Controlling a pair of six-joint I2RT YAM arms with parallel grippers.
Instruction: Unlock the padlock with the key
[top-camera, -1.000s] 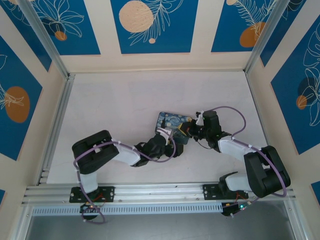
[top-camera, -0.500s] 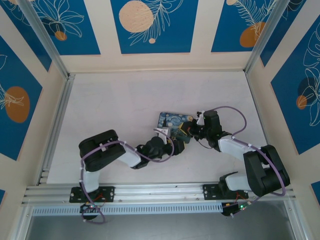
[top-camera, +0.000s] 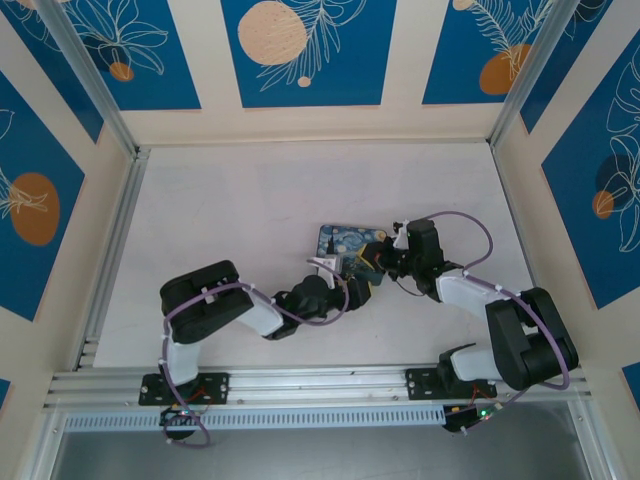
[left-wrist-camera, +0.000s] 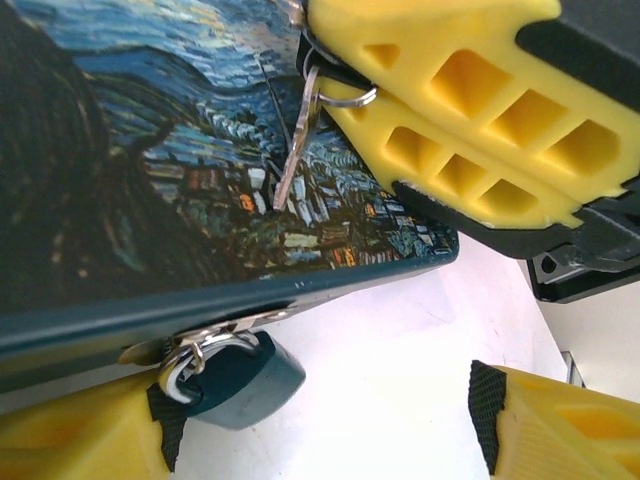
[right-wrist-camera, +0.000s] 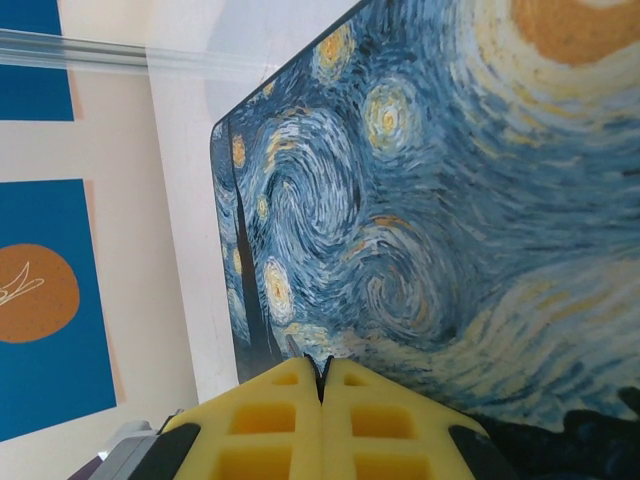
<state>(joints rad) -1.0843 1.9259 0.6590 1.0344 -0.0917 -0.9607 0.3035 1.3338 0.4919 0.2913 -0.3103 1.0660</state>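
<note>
**Two arms at one painted box.** One dark box with a swirling blue-and-yellow night-sky lid is seen at the centre of the white surface in the overhead view, with two arms closed in on it from below.

One padlock, dark bluish in body with a silvery shackle, is hung from the metal hasp on the box's front edge, at the lower left of the left wrist view. The left end effector is held open. The padlock is just beside the black pad of its lower-left finger, and the second finger is well apart at the lower right.

One thin grey key is dangled over the lid at the top centre of the same view, joined to one wire ring. Whether its tip is touching the lid cannot be told. The right end effector is closed, its two yellow fingers pressed together on the key at its ring end.
</note>
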